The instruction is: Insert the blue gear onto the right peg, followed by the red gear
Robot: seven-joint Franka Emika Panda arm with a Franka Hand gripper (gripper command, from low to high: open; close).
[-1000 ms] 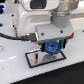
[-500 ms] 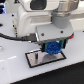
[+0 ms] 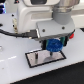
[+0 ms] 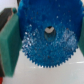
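In the exterior view my gripper [image 3: 54,46] is shut on the blue gear [image 3: 54,45], a flat bright-blue toothed disc, held just above the grey black-bordered plate [image 3: 37,59]. In the wrist view the blue gear [image 4: 47,35] fills most of the picture, with its centre hole visible, and green finger pads [image 4: 9,47] press on its sides. The gear hangs over the plate's end toward the exterior view's right. A dark peg stands on the left part of the plate, and the tip of another shows just under the gear. The red gear is partly in view, just behind the gripper's right side.
The plate lies on a white table [image 3: 15,70]. The white arm body [image 3: 35,17] and its dark cables stand behind and above the plate.
The gripper with the blue gear has hardly moved; it seems slightly higher above the plate.
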